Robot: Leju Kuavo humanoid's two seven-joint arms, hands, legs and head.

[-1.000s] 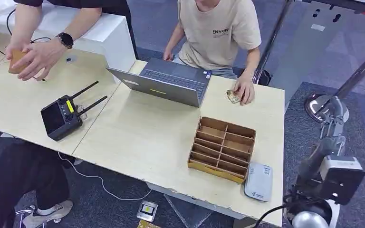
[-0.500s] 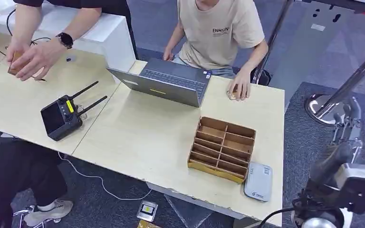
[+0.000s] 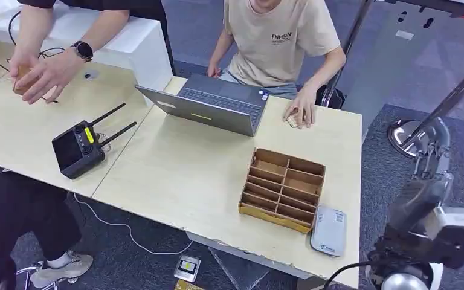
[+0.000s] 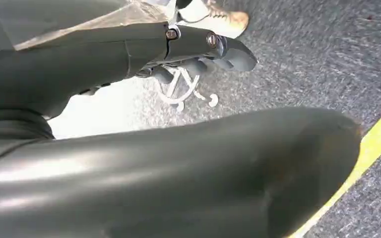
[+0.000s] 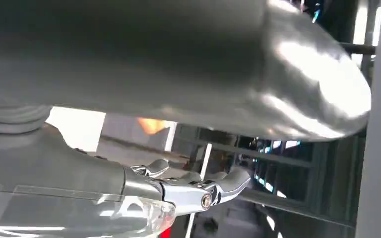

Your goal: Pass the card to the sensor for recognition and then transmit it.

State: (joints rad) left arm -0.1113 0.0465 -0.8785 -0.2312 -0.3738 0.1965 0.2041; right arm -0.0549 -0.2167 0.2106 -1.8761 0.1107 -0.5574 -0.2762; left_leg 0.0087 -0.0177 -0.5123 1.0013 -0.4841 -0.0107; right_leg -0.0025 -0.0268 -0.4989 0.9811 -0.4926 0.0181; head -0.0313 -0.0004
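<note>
At the upper left of the head view a person's hands (image 3: 36, 72) close around a small brown object (image 3: 19, 77) on the left table (image 3: 12, 136), one wrist wearing a dark watch (image 3: 84, 51). Below them, left of centre, a black remote controller (image 3: 77, 148) with two antennas lies on that table. Under the table edge at the lower left, a shoe (image 3: 60, 270) rests on the grey carpet and a white cable (image 3: 127, 232) trails across the floor.

In the upper middle an open grey laptop (image 3: 214, 109) sits on the second table (image 3: 181, 175), and a person in a beige T-shirt (image 3: 278, 42) sits behind it. That person's hand (image 3: 300, 112) lies flat on the tabletop just right of the laptop, covering the card (image 3: 291, 120); only a small edge of it peeks out beside the fingers.

Right of centre, a brown cardboard divider tray (image 3: 284, 188) stands on the table, and the grey card sensor (image 3: 328, 231) lies just beside its lower right corner, near the table's edge.

At the right edge of the head view the robot's right hand (image 3: 433, 145) is raised beyond the table, over the carpet, well apart from the card; in the right wrist view its fingers (image 5: 218, 186) stretch out loosely apart, holding nothing. In the left wrist view the left hand (image 4: 193, 47) hangs over the carpet, its fingers (image 4: 228, 52) apart and holding nothing.
</note>
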